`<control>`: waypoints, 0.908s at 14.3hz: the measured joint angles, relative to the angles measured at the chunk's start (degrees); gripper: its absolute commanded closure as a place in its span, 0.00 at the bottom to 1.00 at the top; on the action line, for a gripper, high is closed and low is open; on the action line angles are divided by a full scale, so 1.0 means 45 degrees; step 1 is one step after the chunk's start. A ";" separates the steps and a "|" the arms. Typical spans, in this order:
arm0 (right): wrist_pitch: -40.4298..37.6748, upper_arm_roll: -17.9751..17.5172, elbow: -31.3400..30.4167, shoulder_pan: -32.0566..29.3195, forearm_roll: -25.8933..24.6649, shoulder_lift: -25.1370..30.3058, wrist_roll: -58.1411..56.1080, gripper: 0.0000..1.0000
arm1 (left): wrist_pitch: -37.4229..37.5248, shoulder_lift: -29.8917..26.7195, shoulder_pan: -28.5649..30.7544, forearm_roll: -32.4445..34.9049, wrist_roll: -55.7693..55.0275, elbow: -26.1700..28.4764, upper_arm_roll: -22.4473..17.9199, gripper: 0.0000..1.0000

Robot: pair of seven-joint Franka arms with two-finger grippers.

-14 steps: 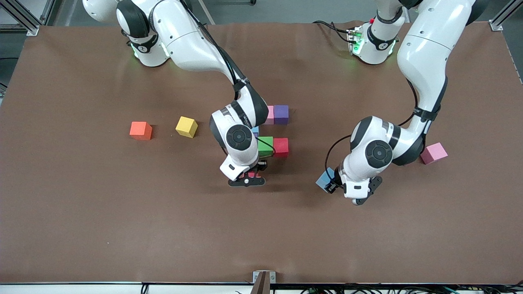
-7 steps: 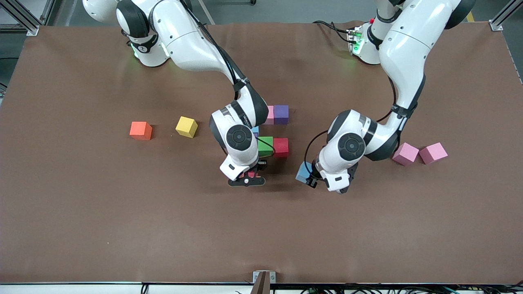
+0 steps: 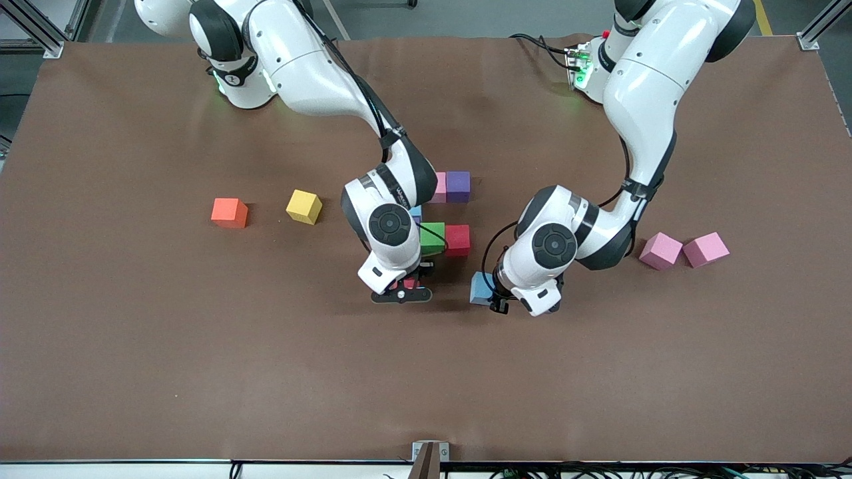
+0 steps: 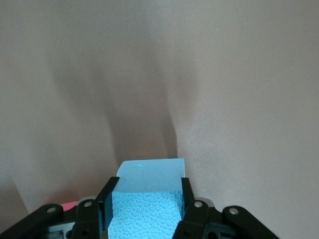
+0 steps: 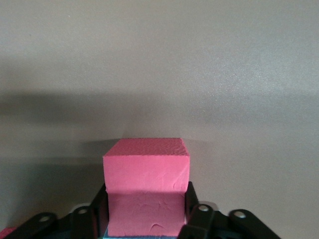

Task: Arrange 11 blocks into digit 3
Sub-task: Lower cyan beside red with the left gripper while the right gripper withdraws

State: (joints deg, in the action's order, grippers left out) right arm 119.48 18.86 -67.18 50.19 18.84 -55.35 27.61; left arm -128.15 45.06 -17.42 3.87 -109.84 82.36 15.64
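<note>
Left tool [image 3: 491, 297] is clamped on a light-blue matte foam cube [image 3: 479, 288], fingers [image 4: 190, 199] flat against two of its sides in the left wrist view. It's over bare brown worktop [image 3: 200, 346], toward the left arm's end from the cluster; can't tell if the cube touches the surface.

Right tool [image 3: 401, 291] is down at the camera-side edge of the cluster with a red-pink foam cube [image 5: 146, 191] between its fingers [image 5: 192, 209]. Can't tell whether the fingers press the cube or stand just off it. In the front view only slivers of that cube [image 3: 409, 284] show under the tool.

Cluster, mid-worktop:
- green foam cube [image 3: 433, 237] touching a red foam cube [image 3: 458, 239], side by side
- farther from the camera: a pink foam cube [image 3: 439, 187] touching a purple foam cube [image 3: 458, 185]
- a blue cube edge [image 3: 416, 213] shows beside the right wrist, mostly hidden

Loose:
- yellow foam cube [image 3: 304, 206] and orange foam cube [image 3: 229, 213] toward the right arm's end, apart from each other
- two more pink foam cubes [image 3: 661, 250] [image 3: 706, 249] near each other toward the left arm's end
</note>
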 measured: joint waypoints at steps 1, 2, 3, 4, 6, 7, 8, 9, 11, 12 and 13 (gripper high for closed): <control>-0.0011 0.0000 -0.0024 0.0001 0.0000 0.0000 -0.0001 0.00 | 0.0024 0.0046 -0.0146 0.0000 -0.0144 -0.0032 -0.0083 0.80; -0.0028 0.0000 -0.0034 0.0002 0.0000 0.0000 -0.0004 0.00 | 0.0037 0.0074 -0.0265 0.0000 -0.0201 -0.0037 -0.0126 0.80; -0.0036 0.0000 -0.0037 0.0002 0.0000 0.0000 -0.0010 0.00 | 0.0042 0.0086 -0.0345 0.0000 -0.0241 -0.0038 -0.0153 0.80; -0.0038 0.0000 -0.0037 0.0002 0.0000 0.0000 -0.0011 0.00 | 0.0050 0.0087 -0.0390 0.0000 -0.0266 -0.0040 -0.0173 0.80; -0.0038 0.0004 -0.0037 0.0002 0.0000 0.0001 -0.0012 0.00 | 0.0061 0.0087 -0.0420 -0.0001 -0.0351 -0.0049 -0.0185 0.80; -0.0038 0.0014 -0.0037 0.0002 0.0000 0.0004 -0.0012 0.00 | 0.0066 0.0087 -0.0425 -0.0001 -0.0410 -0.0051 -0.0185 0.80; -0.0042 0.0031 -0.0037 0.0002 0.0000 0.0028 -0.0012 0.00 | 0.0069 0.0087 -0.0427 -0.0002 -0.0485 -0.0052 -0.0186 0.80; -0.0094 0.0059 -0.0037 0.0000 0.0000 0.0094 -0.0012 0.00 | 0.0069 0.0089 -0.0430 -0.0002 -0.0666 -0.0058 -0.0185 0.80; -0.0327 0.0115 -0.0033 -0.0009 0.0000 0.0339 -0.0012 0.00 | 0.0071 0.0125 -0.0445 -0.0003 -0.1159 -0.0116 -0.0186 0.80; -0.0445 0.0131 -0.0034 -0.0019 0.0002 0.0515 -0.0012 0.00 | 0.0074 0.0181 -0.0488 -0.0003 -0.1311 -0.0170 -0.0185 0.80; -0.0583 0.0143 -0.0033 -0.0030 0.0004 0.0695 -0.0012 0.00 | 0.0075 0.0280 -0.0564 -0.0004 -0.1487 -0.0263 -0.0185 0.80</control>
State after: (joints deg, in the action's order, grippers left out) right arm 116.86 19.51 -67.33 50.05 18.86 -52.22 27.56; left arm -127.81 46.32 -19.96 3.85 -116.53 81.18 14.80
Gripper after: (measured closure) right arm 0.000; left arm 0.467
